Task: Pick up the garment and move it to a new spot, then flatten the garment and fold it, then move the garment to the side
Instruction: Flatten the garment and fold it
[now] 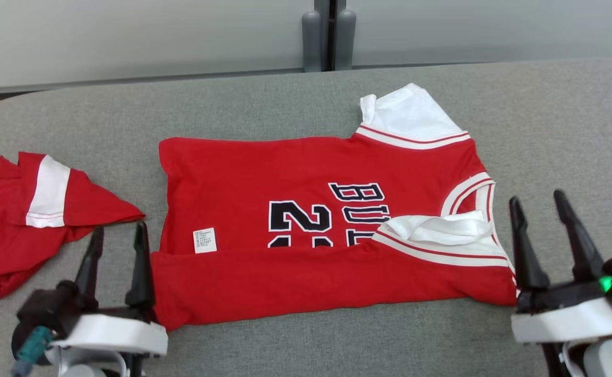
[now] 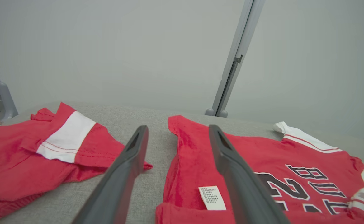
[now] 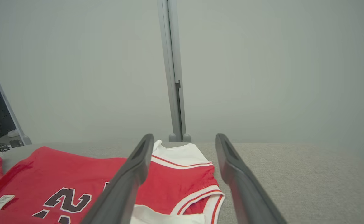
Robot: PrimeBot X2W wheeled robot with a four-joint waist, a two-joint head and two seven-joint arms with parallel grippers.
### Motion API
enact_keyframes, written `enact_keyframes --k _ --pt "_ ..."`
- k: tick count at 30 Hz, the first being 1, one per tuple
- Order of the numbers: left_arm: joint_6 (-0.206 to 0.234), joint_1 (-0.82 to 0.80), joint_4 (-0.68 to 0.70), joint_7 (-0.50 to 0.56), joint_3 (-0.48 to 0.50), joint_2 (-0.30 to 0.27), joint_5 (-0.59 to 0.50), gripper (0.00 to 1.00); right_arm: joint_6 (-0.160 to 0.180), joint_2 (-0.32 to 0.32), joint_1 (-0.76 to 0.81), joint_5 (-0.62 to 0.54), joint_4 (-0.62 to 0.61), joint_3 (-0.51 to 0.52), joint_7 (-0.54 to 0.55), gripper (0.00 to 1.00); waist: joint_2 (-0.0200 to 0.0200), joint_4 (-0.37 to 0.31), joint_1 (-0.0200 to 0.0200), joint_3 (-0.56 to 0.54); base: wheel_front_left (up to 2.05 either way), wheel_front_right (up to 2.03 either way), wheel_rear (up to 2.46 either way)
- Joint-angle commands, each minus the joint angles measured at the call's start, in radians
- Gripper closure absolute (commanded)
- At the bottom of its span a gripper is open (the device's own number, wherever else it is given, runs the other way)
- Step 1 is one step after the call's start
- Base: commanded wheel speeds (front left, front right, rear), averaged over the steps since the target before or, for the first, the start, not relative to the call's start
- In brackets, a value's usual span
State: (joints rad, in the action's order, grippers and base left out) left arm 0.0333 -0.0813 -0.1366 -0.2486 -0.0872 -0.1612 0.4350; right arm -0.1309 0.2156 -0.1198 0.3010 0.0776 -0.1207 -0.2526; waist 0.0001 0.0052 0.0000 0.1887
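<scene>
Both grippers stand spread and empty, with nothing between their fingers. The jersey lies flat on the grey surface. It spans from just beside the inner finger of the left gripper to just beside the inner finger of the right gripper. Its hem end is at the left fingers and its collar end at the right ones. The near strip is already turned over onto the print and hides the lower part of the number, so I judge the folding partly done.

In the left wrist view the inner finger crosses the hem close to the care label. The outer finger sits over bare grey cloth. Whether that inner finger touches the fabric or hangs above it is hard to tell.

Several things could go wrong from here:

- **The second red garment:** it lies just beyond the left outer fingertip, so a wide closing sweep could catch it too.
- **The turned strip:** pinching only its top layer would peel the fold back open.
- **The white sleeve:** it is bunched near the right inner finger and could slip out and drag the collar askew.
- **Uneven lifting:** if the two ends do not rise together, the cloth will likely skew.
</scene>
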Motion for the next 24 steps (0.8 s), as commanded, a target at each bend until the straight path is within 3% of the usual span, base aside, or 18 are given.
enact_keyframes --k 1,9,24 --pt "-0.006 0.025 0.006 -0.009 -0.009 -0.004 -0.027 0.0 0.0 -0.005 0.033 -0.018 -0.008 -0.009 -0.006 0.0 -0.0001 -0.008 0.0 -0.02 0.0 0.0 0.0" --pt "0.021 0.155 -0.013 -0.017 -0.019 0.012 -0.102 0.0 0.0 -0.052 0.155 -0.039 0.019 -0.016 -0.007 0.0 -0.0001 -0.015 0.0 -0.086 0.0 0.0 0.0" --pt "0.008 0.171 -0.057 -0.017 -0.019 0.011 -0.126 0.0 0.0 -0.066 0.187 -0.031 0.041 -0.001 0.003 0.0 -0.0001 -0.017 0.0 -0.103 0.0 0.0 0.0"
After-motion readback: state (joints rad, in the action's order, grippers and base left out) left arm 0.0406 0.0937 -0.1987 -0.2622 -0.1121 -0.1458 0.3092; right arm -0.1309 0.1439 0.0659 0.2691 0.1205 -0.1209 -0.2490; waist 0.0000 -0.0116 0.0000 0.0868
